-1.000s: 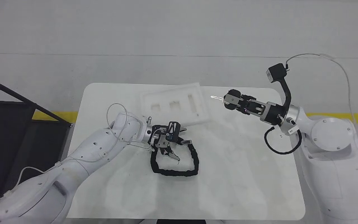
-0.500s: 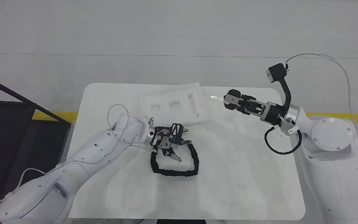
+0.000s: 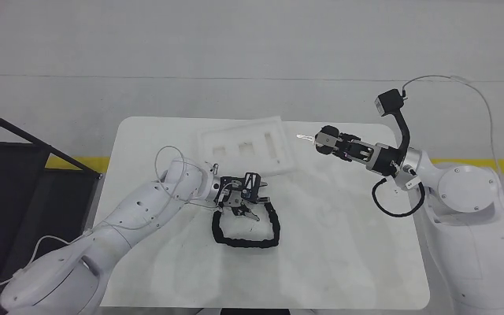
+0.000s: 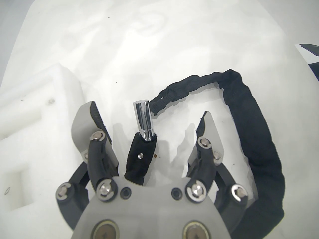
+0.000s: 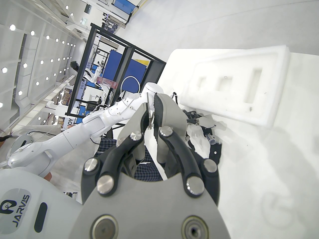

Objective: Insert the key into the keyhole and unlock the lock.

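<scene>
The left arm and the right arm have smooth white rounded shells with thin cables looping beside, and the left gripper and the right gripper each have 2 grey fingers, black links and silver screws.

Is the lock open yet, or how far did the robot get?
Not yet. Done: the right gripper pinches the key up in the air. In hand: the left gripper sits open around the chrome cylinder of the chain lock. Left: bring the key over, push it into the cylinder and turn.
</scene>
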Controlling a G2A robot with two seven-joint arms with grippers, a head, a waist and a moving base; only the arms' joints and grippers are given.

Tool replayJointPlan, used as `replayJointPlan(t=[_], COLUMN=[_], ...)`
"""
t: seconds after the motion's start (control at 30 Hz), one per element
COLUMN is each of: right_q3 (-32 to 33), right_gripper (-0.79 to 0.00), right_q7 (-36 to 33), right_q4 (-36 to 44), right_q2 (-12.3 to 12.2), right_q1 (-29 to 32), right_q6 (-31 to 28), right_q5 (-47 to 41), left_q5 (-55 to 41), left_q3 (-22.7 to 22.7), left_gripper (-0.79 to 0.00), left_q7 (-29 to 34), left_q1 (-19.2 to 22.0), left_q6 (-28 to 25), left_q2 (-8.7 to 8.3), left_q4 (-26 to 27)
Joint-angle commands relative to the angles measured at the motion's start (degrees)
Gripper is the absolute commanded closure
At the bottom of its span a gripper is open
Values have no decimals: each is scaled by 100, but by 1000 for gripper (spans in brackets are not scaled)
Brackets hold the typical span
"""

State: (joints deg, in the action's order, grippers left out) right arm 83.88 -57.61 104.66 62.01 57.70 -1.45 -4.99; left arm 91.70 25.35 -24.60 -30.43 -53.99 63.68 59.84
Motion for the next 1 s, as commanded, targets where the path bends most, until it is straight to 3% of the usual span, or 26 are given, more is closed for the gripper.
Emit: replayJointPlan(t=[0.0, 0.27, 0.43, 0.5, 0.6, 0.67, 0.97], right_q3=[0, 0, 0, 0, 0, 0, 0], right_gripper=[0, 0, 0, 0, 0, 0, 0], right_q7=[0, 0, 0, 0, 0, 0, 0], right_q4=[0, 0, 0, 0, 0, 0, 0], right_q2=[0, 0, 0, 0, 0, 0, 0], right_q1=[0, 0, 0, 0, 0, 0, 0], right_q6=[0, 0, 0, 0, 0, 0, 0], right_q5=[0, 0, 0, 0, 0, 0, 0], left_q5=[31, 134, 86, 65, 30, -17, -236], left_q3=[6, 32, 85, 109, 152, 183, 252], left_gripper=[-613, -625, -545, -465, -446, -394, -369], left_q7=[-1, 112, 186, 226, 308, 370, 741], left_q1=[-4, -31, -55, -63, -68, -75, -75], left_q6=[8, 22, -8, -28, -23, -16, -108], left_q2=[18, 75, 106, 116, 133, 148, 256], left_q4=[-38, -141, -208, -235, -282, -319, -407])
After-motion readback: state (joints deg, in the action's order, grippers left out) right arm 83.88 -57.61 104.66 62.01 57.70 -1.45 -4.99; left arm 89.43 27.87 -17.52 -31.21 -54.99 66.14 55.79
